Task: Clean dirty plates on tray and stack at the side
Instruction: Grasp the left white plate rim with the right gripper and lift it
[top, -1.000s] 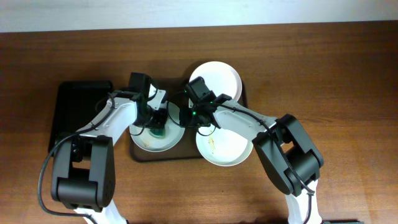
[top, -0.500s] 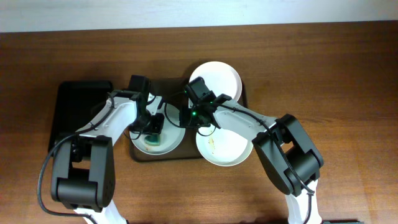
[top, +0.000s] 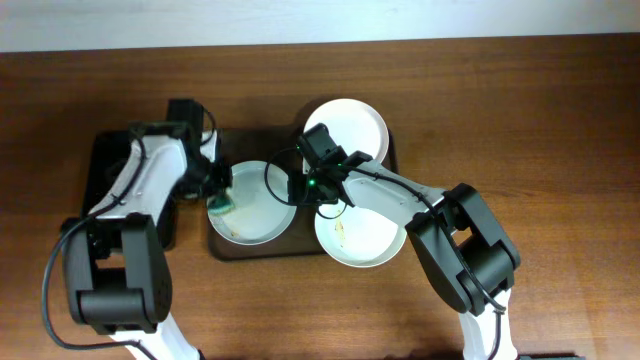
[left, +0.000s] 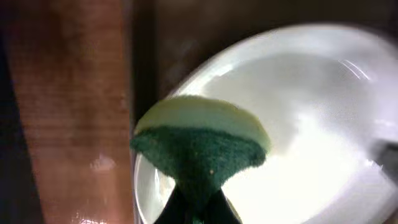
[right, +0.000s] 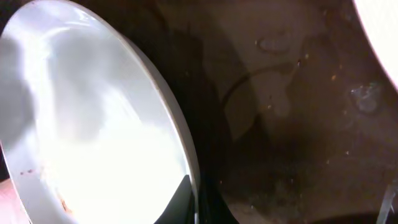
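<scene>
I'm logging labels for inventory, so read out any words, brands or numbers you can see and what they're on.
None readable: the plates, the tray, the sponge, the left arm and the right arm show no words, numbers or logos in any view.

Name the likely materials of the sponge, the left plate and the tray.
Sponge: soft yellow foam with a fuzzy green scouring layer. Plate: glossy white, bright glare; ceramic or melamine, can't tell. Tray: dark brown, dull sheen, probably plastic.

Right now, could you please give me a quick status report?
Left gripper shut on sponge, at left plate edge. Right gripper shut on its right rim. Brown specks inside. Nothing in the way.
</scene>
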